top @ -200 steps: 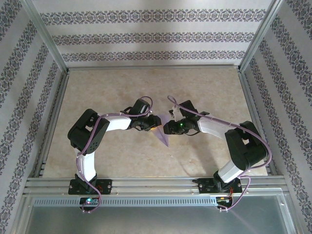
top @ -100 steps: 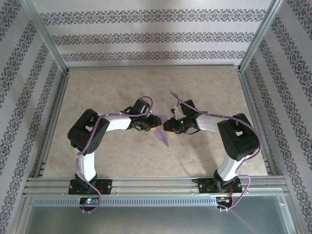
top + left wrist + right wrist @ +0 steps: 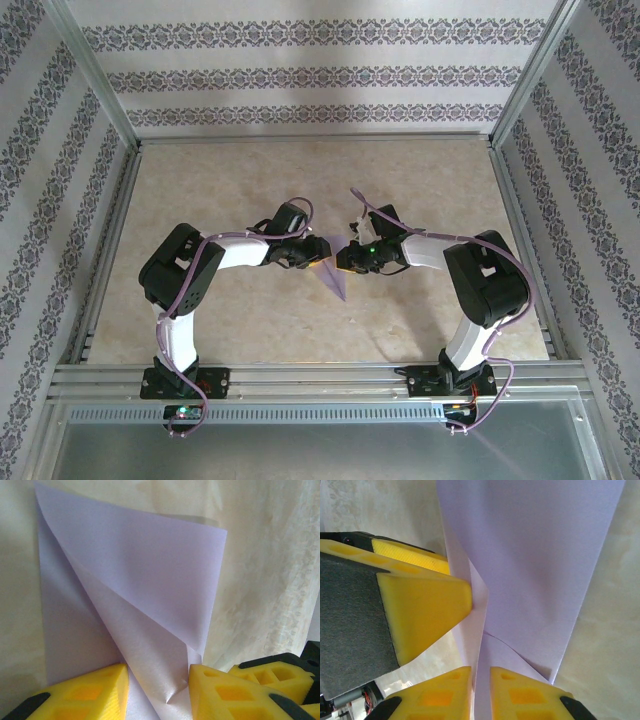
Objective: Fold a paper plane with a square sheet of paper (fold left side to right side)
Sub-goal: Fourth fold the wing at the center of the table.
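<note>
The lavender square sheet of paper (image 3: 337, 283) lies on the table between the two grippers, folded partway into a narrow pointed shape. In the left wrist view the sheet of paper (image 3: 150, 580) shows a diagonal flap lifted over a lower layer. My left gripper (image 3: 157, 672) is open, one yellow finger on each side of the fold. My right gripper (image 3: 480, 672) has its jaws drawn close on an upright layer of the paper (image 3: 535, 555). A left fingertip (image 3: 420, 610) touches that layer's edge. From above, the left gripper (image 3: 321, 262) and right gripper (image 3: 345, 258) almost meet.
The beige marbled table (image 3: 300, 180) has free room all round the arms. Patterned walls (image 3: 320, 75) and metal frame rails (image 3: 300, 378) enclose it. A yellow right finger (image 3: 280, 672) sits close beside my left gripper's right finger.
My right arm has swung its elbow inward and brought its gripper slightly left onto the paper, with its jaws narrowing. My left arm and gripper have stayed put.
</note>
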